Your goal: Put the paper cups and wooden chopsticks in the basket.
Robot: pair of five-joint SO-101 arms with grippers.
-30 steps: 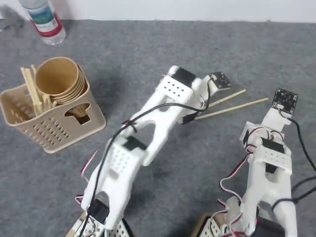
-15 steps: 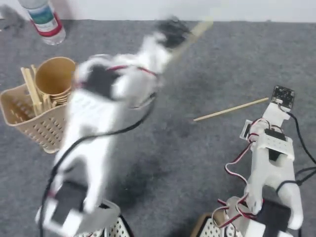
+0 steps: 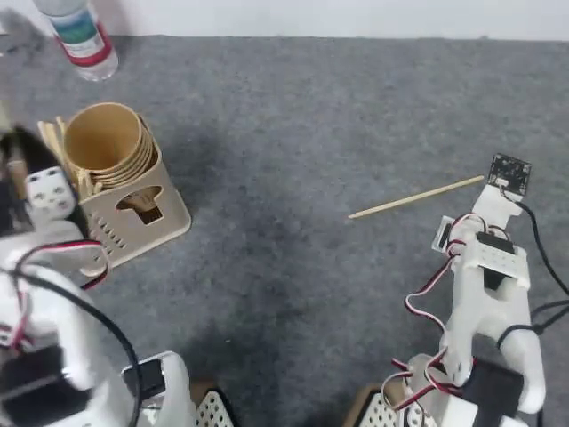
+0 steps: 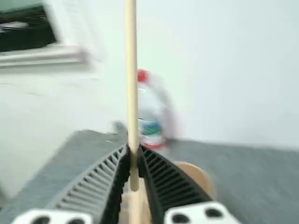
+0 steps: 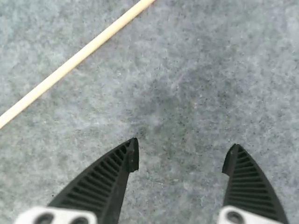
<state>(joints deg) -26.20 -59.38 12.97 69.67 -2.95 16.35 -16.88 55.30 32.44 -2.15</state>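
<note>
Left hand (image 4: 134, 163) gripped a pale wooden chopstick (image 4: 131, 93) upright by the beige plastic basket (image 3: 133, 222); lowering it in seemed next. Right hand (image 5: 182, 158) gaped empty.

light: bright, even, diffuse | shadows: soft, beside basket (image 3: 133, 222) on grey worktop (image 3: 311, 116); faint dark patch ahead of right claw (image 5: 180, 156) | blur: bottle (image 4: 150, 114), wall (image 4: 224, 56) and chopstick (image 4: 131, 70) smeared beyond left claw (image 4: 133, 163)
</note>
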